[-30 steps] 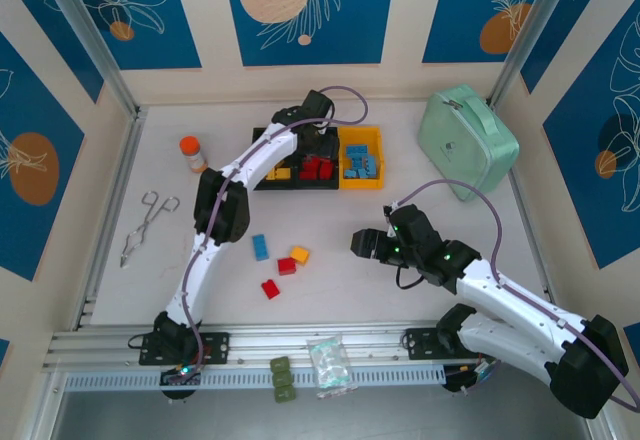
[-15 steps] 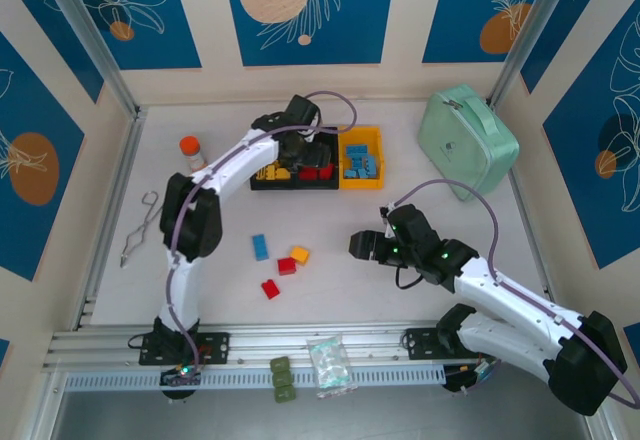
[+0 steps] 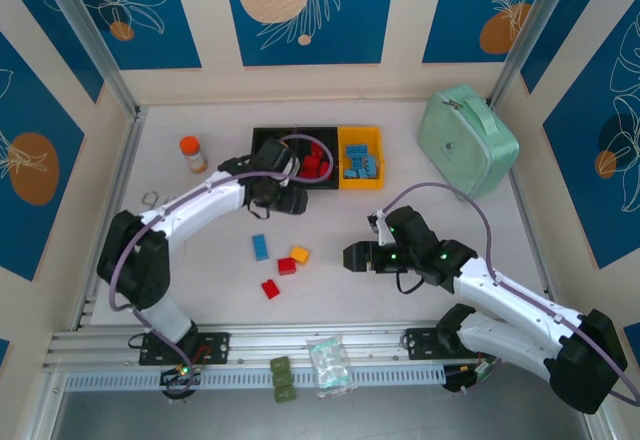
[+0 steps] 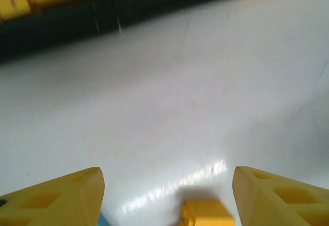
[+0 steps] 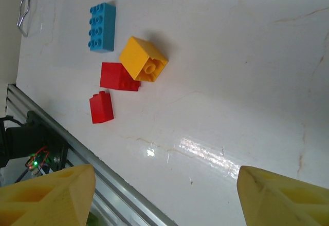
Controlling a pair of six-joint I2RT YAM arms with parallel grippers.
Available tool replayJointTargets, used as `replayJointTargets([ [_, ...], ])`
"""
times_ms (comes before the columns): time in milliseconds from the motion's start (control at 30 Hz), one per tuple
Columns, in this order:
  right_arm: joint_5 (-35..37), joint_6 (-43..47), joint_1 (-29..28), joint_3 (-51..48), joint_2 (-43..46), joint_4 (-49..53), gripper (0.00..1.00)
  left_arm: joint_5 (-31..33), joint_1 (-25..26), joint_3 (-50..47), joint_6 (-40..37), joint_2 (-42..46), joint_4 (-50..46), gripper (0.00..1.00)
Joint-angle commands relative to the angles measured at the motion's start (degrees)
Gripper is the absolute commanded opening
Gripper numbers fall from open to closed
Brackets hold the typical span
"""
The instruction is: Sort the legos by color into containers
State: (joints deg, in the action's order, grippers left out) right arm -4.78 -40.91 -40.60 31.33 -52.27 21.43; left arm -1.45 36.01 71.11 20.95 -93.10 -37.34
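White scuffed tabletop [image 3: 330,225] under left gripper [image 3: 292,202] and right gripper [image 3: 350,257], blue leaf-print wall panels [image 3: 310,10] beyond them, aluminium rail [image 3: 380,341] behind, soft glare

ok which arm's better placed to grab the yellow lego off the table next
Right, probably: the right hand is open and faces the yellow lego, clear in its wrist view. The left hand, also open, sits up by the containers.
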Motion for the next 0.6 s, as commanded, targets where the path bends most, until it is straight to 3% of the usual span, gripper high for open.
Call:
replayJointTargets([
  [0, -1.9, 0.5, -0.6, -1.3, -0.5, 1.3, 0.73, -0.1, 1.6, -5.0, 2.7, 5.5, -0.8, 0.67],
  [400, -1.2, 0.7, -2.5, -0.9, -3.6, -0.1, 0.73, 0.3, 9.0, -22.3, 12.3, 21.0, -6.5, 0.69],
  [567, -0.8, 0.7, -2.8, -0.9, -4.0, 0.0, 0.73, -0.2, 11.4, -29.0, 20.5, 25.7, -8.9, 0.71],
])
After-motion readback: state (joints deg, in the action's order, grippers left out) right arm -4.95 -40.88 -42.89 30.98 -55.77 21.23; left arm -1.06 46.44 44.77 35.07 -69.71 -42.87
